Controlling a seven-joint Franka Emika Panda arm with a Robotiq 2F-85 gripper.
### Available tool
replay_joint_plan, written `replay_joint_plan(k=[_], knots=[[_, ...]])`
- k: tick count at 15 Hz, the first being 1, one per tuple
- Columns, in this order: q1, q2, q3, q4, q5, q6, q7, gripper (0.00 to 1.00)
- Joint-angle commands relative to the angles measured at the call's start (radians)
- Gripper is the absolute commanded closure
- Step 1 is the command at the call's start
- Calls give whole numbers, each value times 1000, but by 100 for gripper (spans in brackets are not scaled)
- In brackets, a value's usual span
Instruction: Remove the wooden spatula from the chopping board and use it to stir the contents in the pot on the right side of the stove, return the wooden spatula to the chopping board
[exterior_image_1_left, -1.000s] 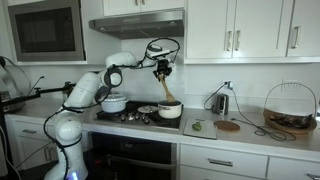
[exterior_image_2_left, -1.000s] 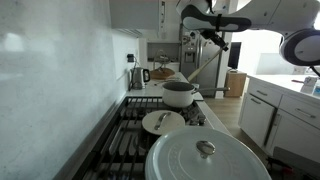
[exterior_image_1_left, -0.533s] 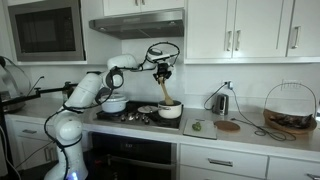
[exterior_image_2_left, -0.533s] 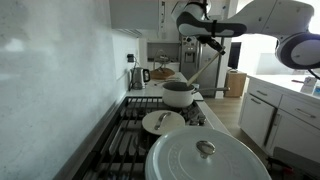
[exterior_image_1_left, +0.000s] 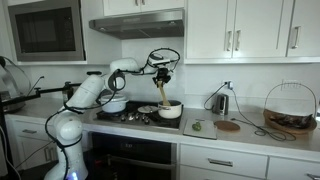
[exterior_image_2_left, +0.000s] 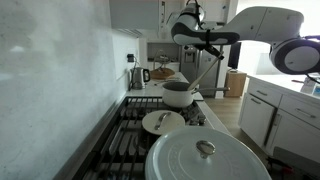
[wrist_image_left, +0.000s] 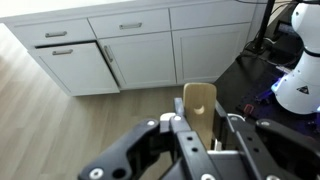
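Note:
The wooden spatula (exterior_image_1_left: 164, 92) slants down from my gripper (exterior_image_1_left: 162, 73) into the small white pot (exterior_image_1_left: 170, 110) on the right side of the stove (exterior_image_1_left: 133, 118). In the other exterior view the spatula (exterior_image_2_left: 204, 66) runs from the gripper (exterior_image_2_left: 213, 43) down into the pot (exterior_image_2_left: 179, 95). The wrist view shows the spatula (wrist_image_left: 199, 104) standing between the two fingers of my gripper (wrist_image_left: 200, 132), which is shut on it. The pale chopping board (exterior_image_1_left: 202, 129), with a small green item (exterior_image_1_left: 197, 126) on it, lies on the counter right of the stove.
A larger white pot (exterior_image_1_left: 114, 103) sits on the stove's left, its lid (exterior_image_2_left: 205, 160) close to the camera. A loose pot lid lies between the pots. A kettle (exterior_image_1_left: 220, 101), a round brown disc (exterior_image_1_left: 229, 126) and a wire basket (exterior_image_1_left: 290, 108) are on the counter. The range hood (exterior_image_1_left: 137, 24) hangs above.
My gripper has sunk a little and shifted sideways over the pot, swinging the spatula with it. The grip has stayed shut.

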Motion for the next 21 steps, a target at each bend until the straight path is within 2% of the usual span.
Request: replay_joint_plan(k=[1,16,17,18,21], knots=[[18,49,-13,72,-27,-41,-36,93],[17,220,-11,278,13,-100,30,93],[14,225,-10,286,15,-104,36,93],[7,195,5,231,32,-92,77,93],[0,197,7,233,52,-89,111,93]])
